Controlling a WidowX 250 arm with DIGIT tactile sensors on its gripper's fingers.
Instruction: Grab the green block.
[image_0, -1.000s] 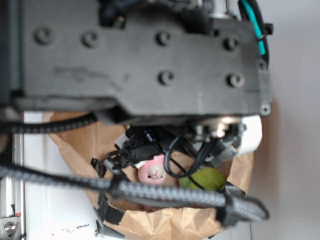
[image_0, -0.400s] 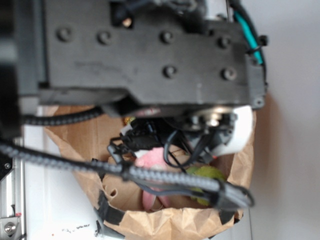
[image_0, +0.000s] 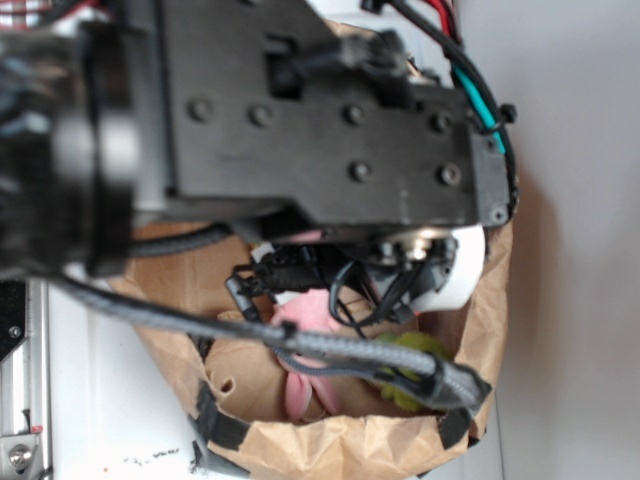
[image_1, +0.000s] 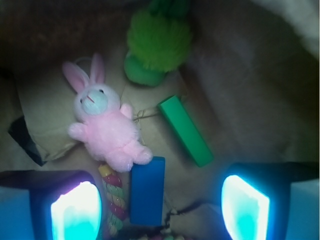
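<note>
In the wrist view the green block (image_1: 186, 130), a slim solid-green bar, lies flat and slanted on the brown paper floor of the bag, right of centre. My gripper (image_1: 160, 210) hangs above the floor, open, its two glowing pads (image_1: 75, 212) far apart with nothing gripped. The green block sits ahead of the right pad, apart from it. A wider blue block (image_1: 147, 190) lies between the pads. In the exterior view the arm (image_0: 320, 140) covers most of the bag (image_0: 330, 440), and the green block is hidden.
A pink plush bunny (image_1: 107, 125) lies left of the green block, touching the blue block's top corner. A fuzzy yellow-green plush (image_1: 157, 42) sits at the far end. A coloured twisted rope toy (image_1: 114, 200) lies beside the blue block. Bag walls surround everything.
The arm has swung right and lower into the bag, covering slightly less of its opening. The pink bunny's face is now hidden in the exterior view.
</note>
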